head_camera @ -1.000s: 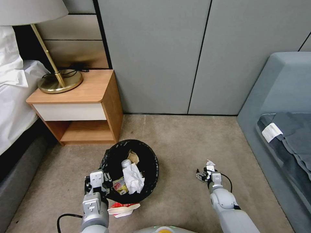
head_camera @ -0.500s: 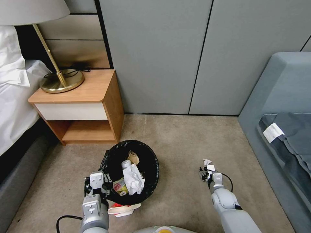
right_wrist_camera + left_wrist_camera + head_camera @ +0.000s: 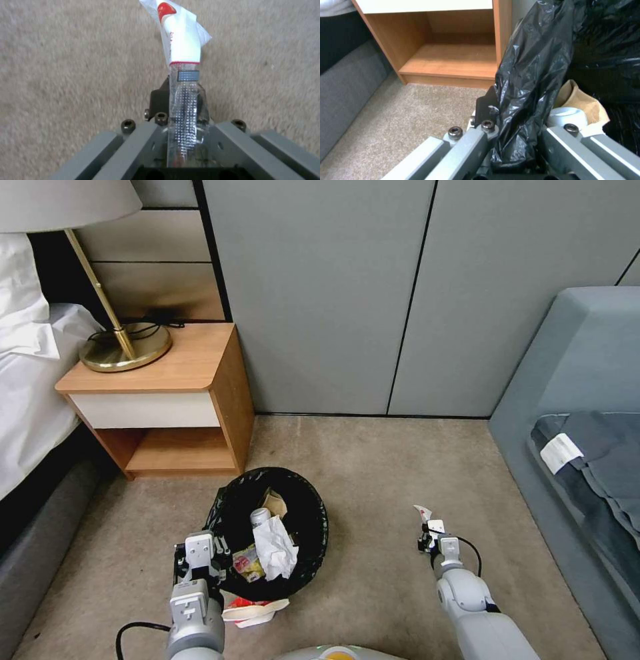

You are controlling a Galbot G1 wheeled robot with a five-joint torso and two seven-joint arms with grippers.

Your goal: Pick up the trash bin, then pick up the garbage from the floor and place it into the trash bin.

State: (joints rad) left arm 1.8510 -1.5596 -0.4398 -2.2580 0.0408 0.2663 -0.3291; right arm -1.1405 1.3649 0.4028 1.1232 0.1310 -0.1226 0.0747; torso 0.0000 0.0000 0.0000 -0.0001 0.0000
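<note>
The trash bin [image 3: 275, 530] stands on the carpet [image 3: 373, 473], near of the nightstand [image 3: 160, 400], which sits far left with a lamp [image 3: 123, 347] on it and a bed [image 3: 30, 380] to its left. In the bin lie a tissue [image 3: 275, 548], a can [image 3: 259, 517] and what may be a paper bag [image 3: 274, 503]. The left gripper [image 3: 198, 567] is at the bin's near-left rim; a red and white container lies just near of the bin. Well to the right, the right gripper [image 3: 430, 530] holds a wrapper piece [image 3: 423, 513]; a sofa [image 3: 573, 400] lies far right.

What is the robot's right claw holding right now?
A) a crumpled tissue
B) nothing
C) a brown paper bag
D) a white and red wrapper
D: the right gripper is shut on a white and red wrapper, which sticks out from between its fingers above the carpet.
</note>
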